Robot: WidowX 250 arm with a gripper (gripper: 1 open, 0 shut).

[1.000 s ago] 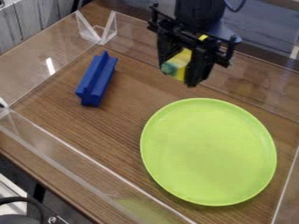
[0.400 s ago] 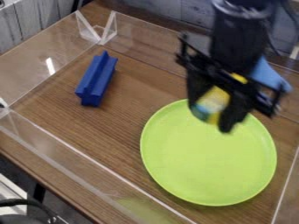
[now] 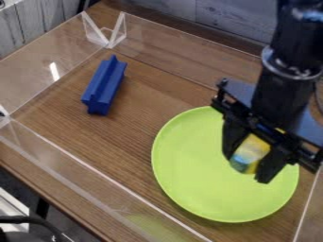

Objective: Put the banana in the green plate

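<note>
The banana (image 3: 248, 154), a small yellow piece, hangs between the black fingers of my gripper (image 3: 254, 156), which is shut on it and points straight down. Both are over the right part of the green plate (image 3: 195, 170), a large round lime-green dish on the wooden table. The banana sits just above the plate's surface; I cannot tell if it touches. The arm's black body hides the plate's far right rim.
A blue ridged block (image 3: 105, 83) lies on the wood at the left. Clear plastic walls (image 3: 76, 184) fence the table at the front and left. A clear folded piece (image 3: 104, 30) stands at the back left corner.
The gripper has carried the banana from the back of the table toward the front right and down, ending low over the green plate.
</note>
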